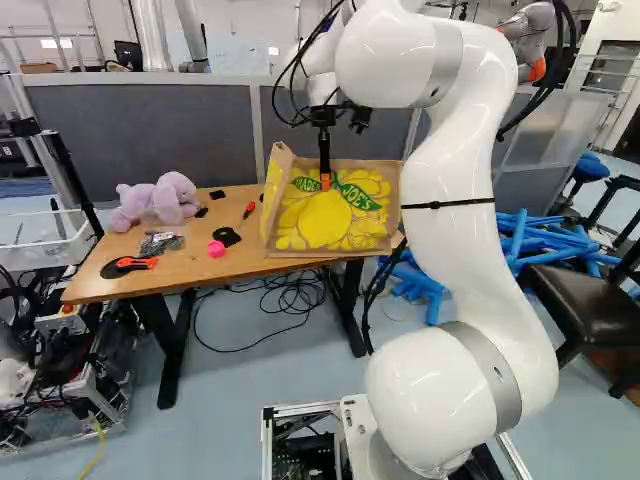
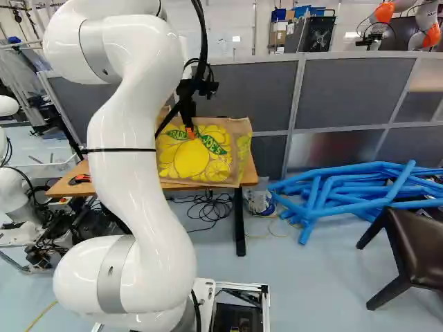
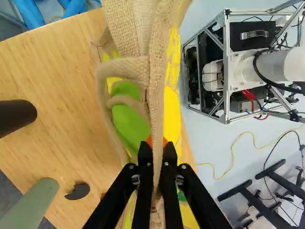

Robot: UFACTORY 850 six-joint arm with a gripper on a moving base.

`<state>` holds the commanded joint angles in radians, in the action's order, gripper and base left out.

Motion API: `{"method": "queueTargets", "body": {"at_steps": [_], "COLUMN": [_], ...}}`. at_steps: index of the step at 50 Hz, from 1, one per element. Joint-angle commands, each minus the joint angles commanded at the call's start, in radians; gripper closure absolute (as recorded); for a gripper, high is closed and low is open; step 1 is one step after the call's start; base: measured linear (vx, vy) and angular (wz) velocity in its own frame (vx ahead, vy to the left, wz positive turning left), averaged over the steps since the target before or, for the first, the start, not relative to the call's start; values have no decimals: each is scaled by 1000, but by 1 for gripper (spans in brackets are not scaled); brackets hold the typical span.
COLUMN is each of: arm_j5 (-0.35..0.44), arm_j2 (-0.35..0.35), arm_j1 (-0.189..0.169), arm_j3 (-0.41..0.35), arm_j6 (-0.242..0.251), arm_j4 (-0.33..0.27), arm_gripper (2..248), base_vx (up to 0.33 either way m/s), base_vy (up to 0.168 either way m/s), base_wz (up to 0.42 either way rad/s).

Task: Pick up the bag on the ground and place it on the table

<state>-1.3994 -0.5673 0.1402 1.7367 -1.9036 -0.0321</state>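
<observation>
Looks like the placing step to me – the hand [image 3: 157, 148], pointing down from the arched arm [image 1: 440, 165], is clamped on the bag [image 1: 325, 222] by the near right edge of the counter [image 1: 185, 266] – resting or not, I can't tell – and it wants easing farther in, settling, then letting go

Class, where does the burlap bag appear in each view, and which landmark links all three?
Left base view: bag near the middle, left of the arm.
Right base view: just left of the middle, right of the arm.
Wrist view: gripped in the pincer, stretching ahead.
Shared landmark: wooden table.
</observation>
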Motion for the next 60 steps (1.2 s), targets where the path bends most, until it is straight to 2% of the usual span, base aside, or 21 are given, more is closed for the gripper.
{"method": "queueTargets", "body": {"at_steps": [11, 12, 17, 18, 22, 23, 27, 28, 32, 33, 38, 39, 60], "arm_j5": [0, 0, 0, 0, 0, 0, 0, 0, 0, 0, 0, 0, 0], "arm_j2": [0, 0, 0, 0, 0, 0, 0, 0, 0, 0, 0, 0, 20], "arm_j1": [0, 0, 0, 0, 0, 0, 0, 0, 0, 0, 0, 0, 0], "arm_j3": [0, 0, 0, 0, 0, 0, 0, 0, 0, 0, 0, 0, 0], "arm_j6": [0, 0, 0, 0, 0, 0, 0, 0, 0, 0, 0, 0, 0], "arm_j4": [0, 0, 0, 0, 0, 0, 0, 0, 0, 0, 0, 0, 0], "arm_gripper": [219, 186, 186, 151, 151, 115, 115, 79, 79, 42, 42, 6, 3], "base_vx": [0, 0, 0, 0, 0, 0, 0, 0, 0, 0, 0, 0, 0], "base_vy": [0, 0, 0, 0, 0, 0, 0, 0, 0, 0, 0, 0, 0], "base_wz": [0, 0, 0, 0, 0, 0, 0, 0, 0, 0, 0, 0, 0]}}
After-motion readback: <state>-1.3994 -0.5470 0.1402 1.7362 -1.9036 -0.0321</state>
